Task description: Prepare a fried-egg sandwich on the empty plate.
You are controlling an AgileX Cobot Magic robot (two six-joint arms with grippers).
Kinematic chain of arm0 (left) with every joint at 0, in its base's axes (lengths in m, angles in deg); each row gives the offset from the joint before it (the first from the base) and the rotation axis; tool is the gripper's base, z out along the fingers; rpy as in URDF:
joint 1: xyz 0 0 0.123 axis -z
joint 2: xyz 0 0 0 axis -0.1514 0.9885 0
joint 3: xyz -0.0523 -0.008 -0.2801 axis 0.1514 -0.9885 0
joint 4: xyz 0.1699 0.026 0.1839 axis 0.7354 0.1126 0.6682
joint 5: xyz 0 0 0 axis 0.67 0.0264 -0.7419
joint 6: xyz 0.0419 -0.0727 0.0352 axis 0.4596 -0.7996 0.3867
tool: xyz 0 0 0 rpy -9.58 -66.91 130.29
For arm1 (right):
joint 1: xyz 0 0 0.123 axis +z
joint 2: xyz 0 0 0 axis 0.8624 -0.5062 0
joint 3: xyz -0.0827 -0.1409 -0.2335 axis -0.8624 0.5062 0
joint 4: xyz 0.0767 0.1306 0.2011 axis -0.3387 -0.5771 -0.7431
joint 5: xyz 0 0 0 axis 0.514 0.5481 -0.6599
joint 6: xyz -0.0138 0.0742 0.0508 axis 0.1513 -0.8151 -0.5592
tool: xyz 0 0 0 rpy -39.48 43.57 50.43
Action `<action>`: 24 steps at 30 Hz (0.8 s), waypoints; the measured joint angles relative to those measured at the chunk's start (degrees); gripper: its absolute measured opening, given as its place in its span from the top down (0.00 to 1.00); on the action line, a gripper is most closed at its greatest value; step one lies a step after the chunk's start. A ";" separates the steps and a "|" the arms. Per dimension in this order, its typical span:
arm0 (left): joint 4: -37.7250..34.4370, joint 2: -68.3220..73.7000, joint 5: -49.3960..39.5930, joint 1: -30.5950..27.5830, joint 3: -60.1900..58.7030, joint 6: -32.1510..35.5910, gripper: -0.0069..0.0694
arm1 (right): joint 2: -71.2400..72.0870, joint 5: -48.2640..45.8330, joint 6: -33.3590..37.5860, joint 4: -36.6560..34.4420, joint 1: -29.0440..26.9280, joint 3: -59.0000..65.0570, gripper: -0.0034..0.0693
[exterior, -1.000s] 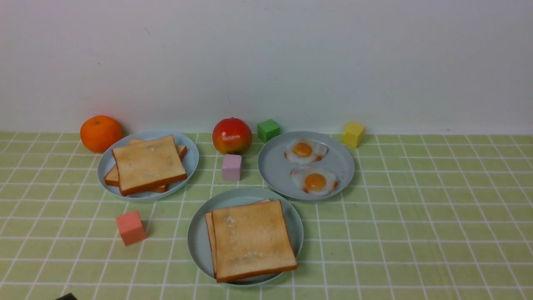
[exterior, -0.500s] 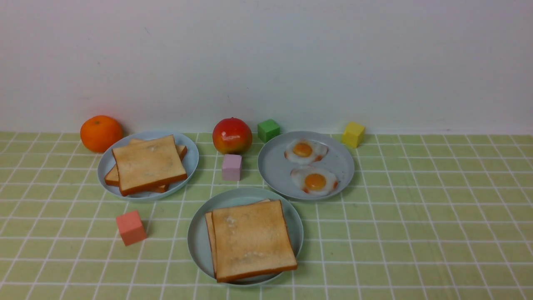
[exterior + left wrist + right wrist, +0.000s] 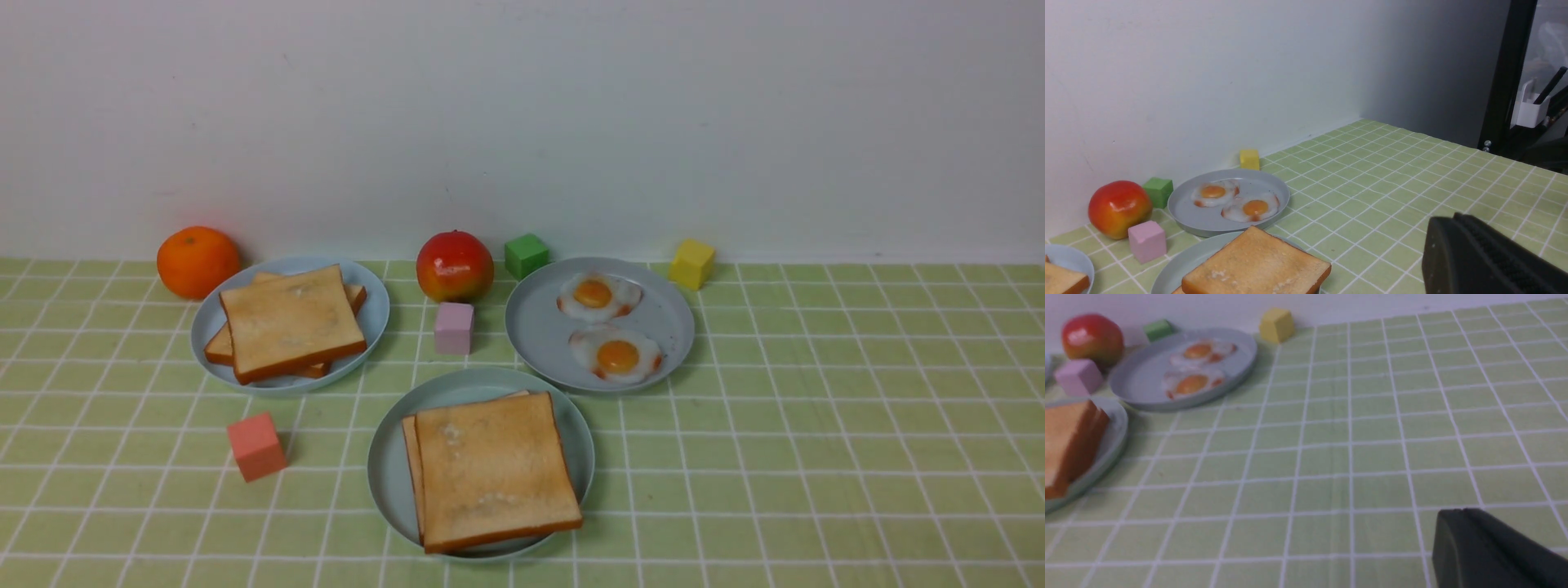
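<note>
Jaws well apart from sandwich [image 3: 490,469]

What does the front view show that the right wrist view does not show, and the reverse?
Only the front view shows the orange, the salmon cube and the plate of spare toast. Only the right wrist view shows the right gripper, shut and empty. Both show the egg plate, apple, pink cube, green cube, yellow cube and the sandwich on its mint plate.
</note>
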 joint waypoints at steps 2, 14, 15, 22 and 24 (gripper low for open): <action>-0.05 0.00 -0.06 0.00 0.00 0.00 0.92 | 0.23 -0.25 2.01 0.14 -0.21 0.00 0.97; -0.20 0.00 -0.31 0.00 -0.18 0.00 0.91 | 0.28 -0.37 4.00 0.31 -0.41 0.00 0.97; -0.20 0.00 -0.42 0.00 -0.18 0.00 0.91 | 0.28 -0.37 4.00 0.31 -0.41 0.00 0.97; -0.20 0.00 -0.75 0.00 -0.18 0.00 0.90 | 0.28 -0.37 4.00 0.31 -0.41 0.00 0.96; -0.20 0.00 -0.88 0.00 -0.18 0.00 0.90 | 0.28 -0.37 4.00 0.31 -0.41 0.00 0.96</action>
